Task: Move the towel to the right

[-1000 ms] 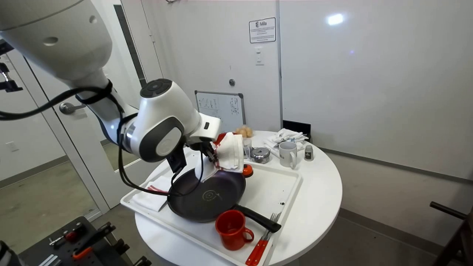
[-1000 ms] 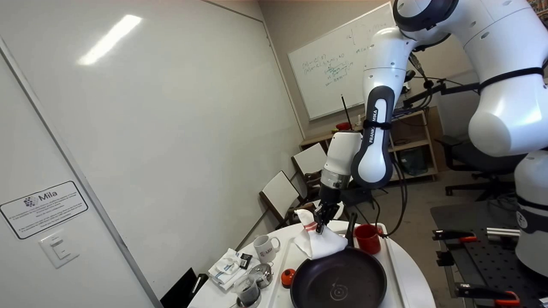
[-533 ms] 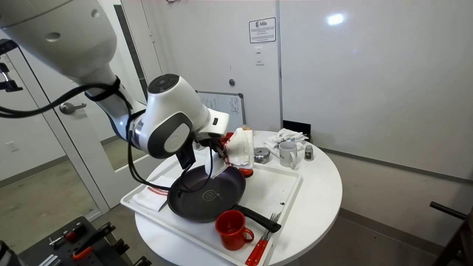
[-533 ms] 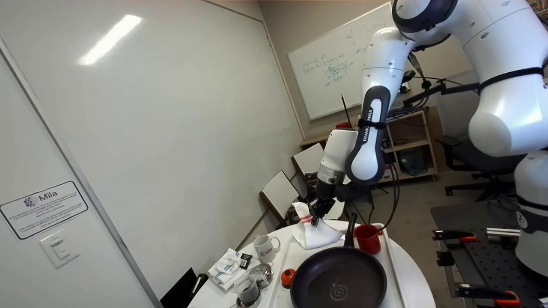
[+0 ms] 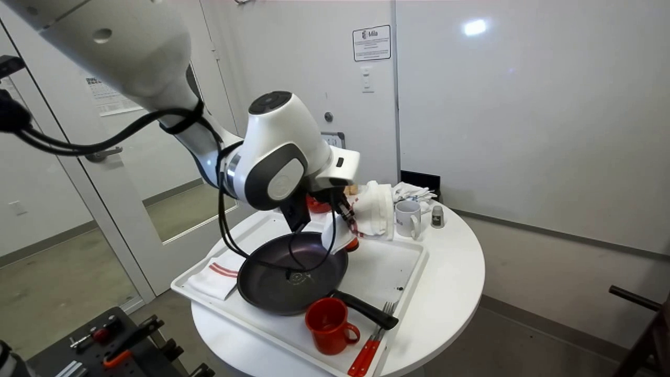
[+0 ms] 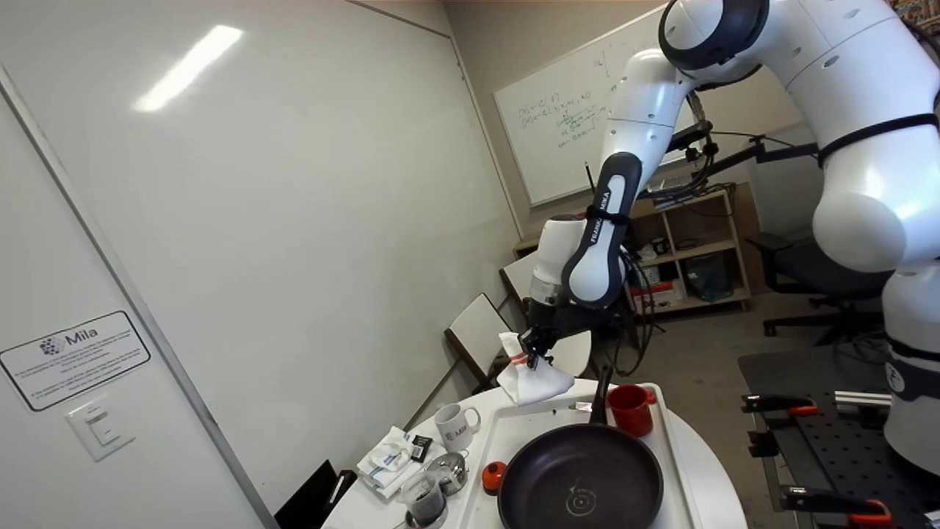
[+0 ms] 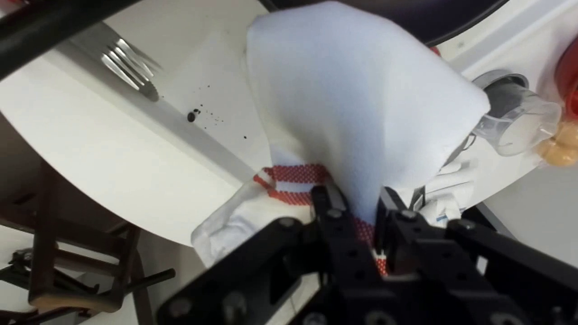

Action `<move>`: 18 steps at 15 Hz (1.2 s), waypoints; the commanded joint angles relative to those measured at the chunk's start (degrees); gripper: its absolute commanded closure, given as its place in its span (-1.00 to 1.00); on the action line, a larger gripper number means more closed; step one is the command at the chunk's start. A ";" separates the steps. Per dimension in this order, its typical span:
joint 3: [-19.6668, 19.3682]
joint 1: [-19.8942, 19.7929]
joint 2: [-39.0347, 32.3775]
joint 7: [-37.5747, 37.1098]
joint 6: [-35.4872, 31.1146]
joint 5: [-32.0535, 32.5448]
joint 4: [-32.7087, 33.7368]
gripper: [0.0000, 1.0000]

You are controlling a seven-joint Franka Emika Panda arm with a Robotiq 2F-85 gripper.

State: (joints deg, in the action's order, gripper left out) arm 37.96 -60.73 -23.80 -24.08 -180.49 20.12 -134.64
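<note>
While the gripper (image 7: 358, 194) is clamping the towel (image 5: 374, 212) near its red stripes, the towel is hanging on the far side of the pan (image 5: 282, 290), to its right, in an exterior view. Another striped towel (image 5: 212, 280) is occupying the left side of the tray (image 5: 379, 264).

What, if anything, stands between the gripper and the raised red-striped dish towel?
Nothing visible: the gripper holds the red-striped dish towel, its cloth pinched between the jaws in the wrist view. No landing spot is marked, so I can't judge the path onward.
</note>
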 commanded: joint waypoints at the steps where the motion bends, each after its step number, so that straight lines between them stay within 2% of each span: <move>1: -12.01 14.53 1.09 9.26 5.03 -11.64 4.73 0.92; 2: -15.60 18.57 0.74 11.32 6.17 -13.47 5.92 0.92; 3: -17.96 20.21 -0.45 5.47 7.17 -5.85 7.52 0.92; 5: -24.48 27.39 -1.30 4.26 8.73 -3.14 9.98 0.92; 8: -30.89 34.52 -3.41 1.52 11.40 0.78 13.99 0.92; 9: -37.05 41.91 -3.56 7.86 12.03 -7.76 14.94 0.92; 11: -41.01 46.53 -5.44 8.56 14.29 -10.08 17.66 0.92; 14: -44.71 51.47 -8.26 9.46 18.55 -12.91 22.11 0.92; 18: -47.11 54.37 -11.77 9.34 25.05 -13.85 27.82 0.92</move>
State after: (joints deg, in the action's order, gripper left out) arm -6.67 -8.85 -32.23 -16.25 -160.17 8.27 -112.45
